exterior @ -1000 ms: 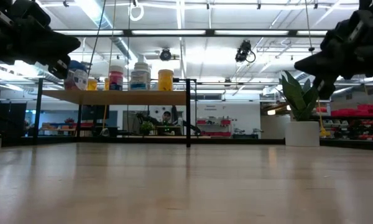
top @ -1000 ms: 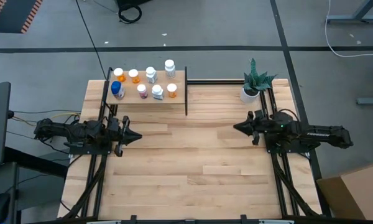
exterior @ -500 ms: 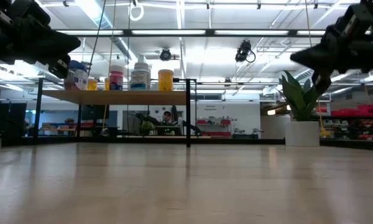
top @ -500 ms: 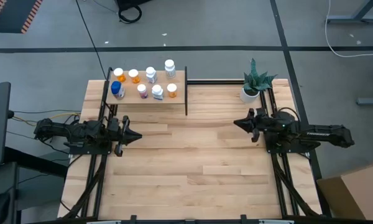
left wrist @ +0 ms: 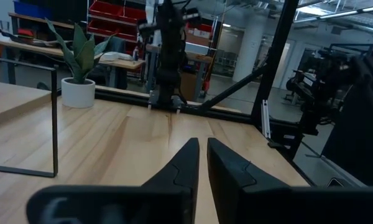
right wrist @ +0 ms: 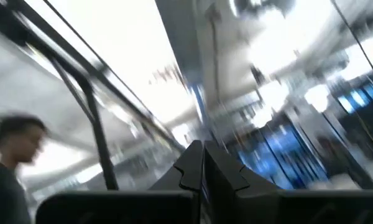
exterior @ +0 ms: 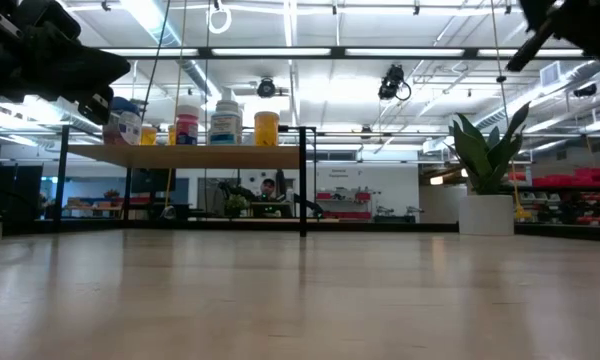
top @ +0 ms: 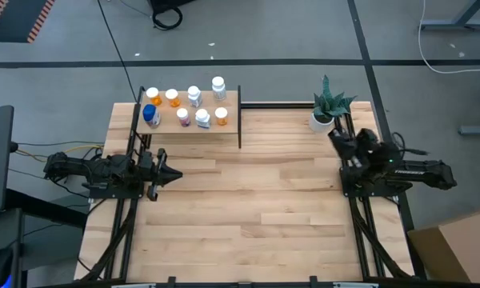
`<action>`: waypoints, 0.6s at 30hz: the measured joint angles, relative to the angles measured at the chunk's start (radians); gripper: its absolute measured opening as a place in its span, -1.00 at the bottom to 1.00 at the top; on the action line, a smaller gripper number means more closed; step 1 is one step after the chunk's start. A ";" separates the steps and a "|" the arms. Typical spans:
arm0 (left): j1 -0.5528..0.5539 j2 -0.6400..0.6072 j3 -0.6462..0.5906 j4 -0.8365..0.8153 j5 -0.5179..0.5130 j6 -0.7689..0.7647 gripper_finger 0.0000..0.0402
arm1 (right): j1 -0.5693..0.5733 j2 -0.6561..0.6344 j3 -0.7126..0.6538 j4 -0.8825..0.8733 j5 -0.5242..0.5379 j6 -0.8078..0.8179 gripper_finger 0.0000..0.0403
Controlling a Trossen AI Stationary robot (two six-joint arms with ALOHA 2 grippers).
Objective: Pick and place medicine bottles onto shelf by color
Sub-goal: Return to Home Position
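From above, the pill bottles [top: 202, 119] all stand on the shelf [top: 232, 104], well apart from the left gripper [top: 170, 176] and the right gripper [top: 336, 138] at the worktop [top: 256, 200] sides. The low view shows them in a row. In both wrist views the jaws are closed and empty. The bottles look light, stiff and smooth, so the body below the cap is probably the best place to hold.

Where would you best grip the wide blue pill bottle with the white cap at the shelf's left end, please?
Probably take the wide blue pill bottle round its body, below the cap, from the light-wood shelf's front edge. It stands upright and round; an orange bottle stands behind it and a smaller bottle beside it, while its front is open.
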 joint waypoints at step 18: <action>0.000 0.000 0.000 0.002 0.000 -0.001 -0.80 | 0.000 0.000 0.000 0.295 0.000 0.000 -0.89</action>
